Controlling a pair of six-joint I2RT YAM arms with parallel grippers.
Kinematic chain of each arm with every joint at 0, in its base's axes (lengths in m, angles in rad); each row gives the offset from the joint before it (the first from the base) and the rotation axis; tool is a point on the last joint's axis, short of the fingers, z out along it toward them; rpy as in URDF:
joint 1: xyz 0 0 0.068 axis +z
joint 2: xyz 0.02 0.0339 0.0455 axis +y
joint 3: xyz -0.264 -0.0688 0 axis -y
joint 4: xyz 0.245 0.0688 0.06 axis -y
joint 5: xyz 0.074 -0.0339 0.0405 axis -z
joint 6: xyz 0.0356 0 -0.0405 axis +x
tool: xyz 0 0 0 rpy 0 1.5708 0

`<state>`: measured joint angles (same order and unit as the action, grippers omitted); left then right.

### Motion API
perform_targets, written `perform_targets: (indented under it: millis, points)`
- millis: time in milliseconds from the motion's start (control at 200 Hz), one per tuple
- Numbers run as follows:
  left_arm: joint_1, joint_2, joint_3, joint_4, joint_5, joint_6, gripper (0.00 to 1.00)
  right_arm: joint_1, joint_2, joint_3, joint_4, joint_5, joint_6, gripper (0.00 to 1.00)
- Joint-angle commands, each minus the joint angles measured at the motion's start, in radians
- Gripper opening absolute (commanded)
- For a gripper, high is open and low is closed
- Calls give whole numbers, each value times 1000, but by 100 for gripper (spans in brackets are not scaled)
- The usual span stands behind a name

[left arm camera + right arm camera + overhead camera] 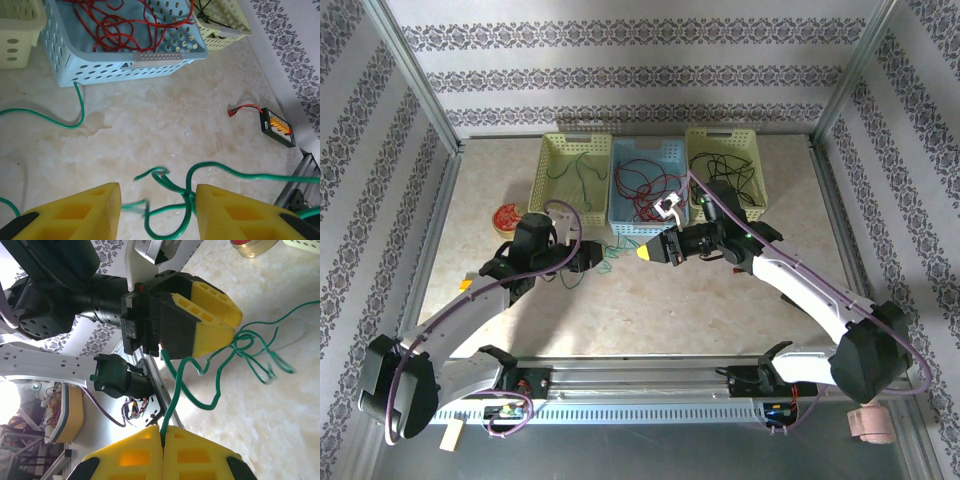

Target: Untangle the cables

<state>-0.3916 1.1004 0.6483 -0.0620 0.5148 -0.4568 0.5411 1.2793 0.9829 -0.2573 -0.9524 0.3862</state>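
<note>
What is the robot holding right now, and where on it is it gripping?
The right gripper pinches the green cable on a single strand, away from the knot. The left gripper straddles the knot, jaws apart, holding nothing.

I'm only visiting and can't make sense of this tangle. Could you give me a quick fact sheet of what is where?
Table: one loose green cable, knotted, in front of the baskets
Left jaws: apart, the knot between them
Right jaws: shut on the green cable
Blue basket: red cables
Left yellow basket: green cables
Right yellow basket: black cables
</note>
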Motion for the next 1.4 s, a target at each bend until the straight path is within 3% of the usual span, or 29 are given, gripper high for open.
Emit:
perform_targets:
  millis: [0,180,450,1030,1395]
  points:
    - [-7,8,10,54,33,-12,40,6,12,24,29,-45,6,0]
    - [-7,17,2,56,44,-13,32,3,18,26,49,-46,24,0]
    - [-7,-15,-31,48,38,-29,49,-21,28,28,69,-66,44,0]
    - [-7,-29,-41,32,60,-31,46,-55,49,16,112,-131,86,0]
    - [-7,-102,3,-114,5,28,50,-110,40,2,122,-190,111,0]
